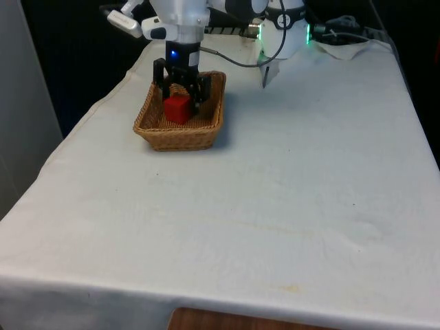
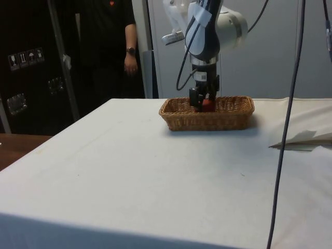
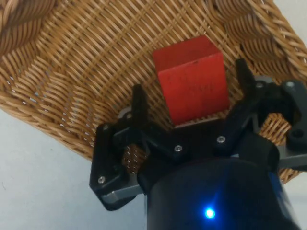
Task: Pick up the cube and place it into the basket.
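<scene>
One red cube [image 1: 177,108] half-hidden by basket [image 1: 206,130] wall, between wide-spread pincer [image 1: 181,94] fingers, ungripped.

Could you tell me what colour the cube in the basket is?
Red; the cube shows best in the wrist view.

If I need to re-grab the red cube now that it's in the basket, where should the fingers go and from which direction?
Come straight down from above: the wicker basket walls block any sideways approach. Pinch two opposite flat side faces of the red cube. It appears to rest tilted on the woven floor, so turn the wrist to match its faces. The gripper hangs open around it.
</scene>
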